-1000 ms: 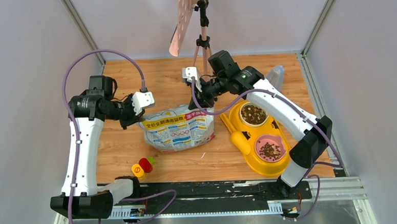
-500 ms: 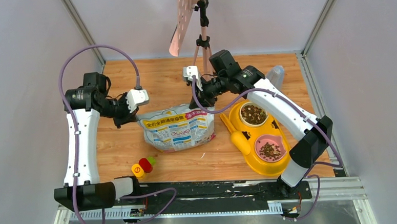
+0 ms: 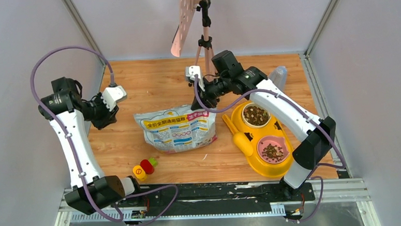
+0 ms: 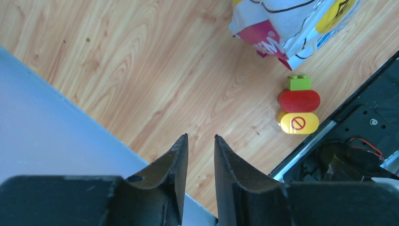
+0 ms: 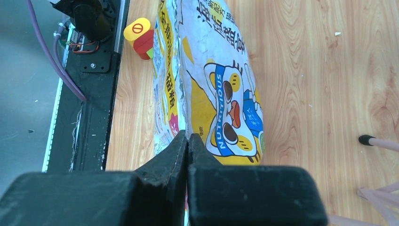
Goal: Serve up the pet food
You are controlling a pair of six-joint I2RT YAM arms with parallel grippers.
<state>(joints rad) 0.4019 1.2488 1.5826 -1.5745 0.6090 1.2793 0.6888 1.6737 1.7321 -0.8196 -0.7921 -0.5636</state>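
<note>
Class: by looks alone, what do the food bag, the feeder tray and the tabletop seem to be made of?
The food bag: likely thin glossy plastic film; it creases and shines. The feeder tray: moulded yellow plastic, smooth, rounded edges. The tabletop: wood or wood-look laminate, matte; grain shows.

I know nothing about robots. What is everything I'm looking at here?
dark-brown kibble pet food: two portions, in white bowl and pink bowl
yellow plastic double-bowl feeder: one, table right
yellow plastic scoop: one, beside feeder's left
white-pink-yellow printed bag: one, upright, centre
toy blocks: three, yellow, red, green, near edge
tripod with pink perforated panel: one, back
wooden table: one, light brown
left arm: white-black, left wall, jaws apart, empty
right arm: white-black, jaws shut on bag's top
</note>
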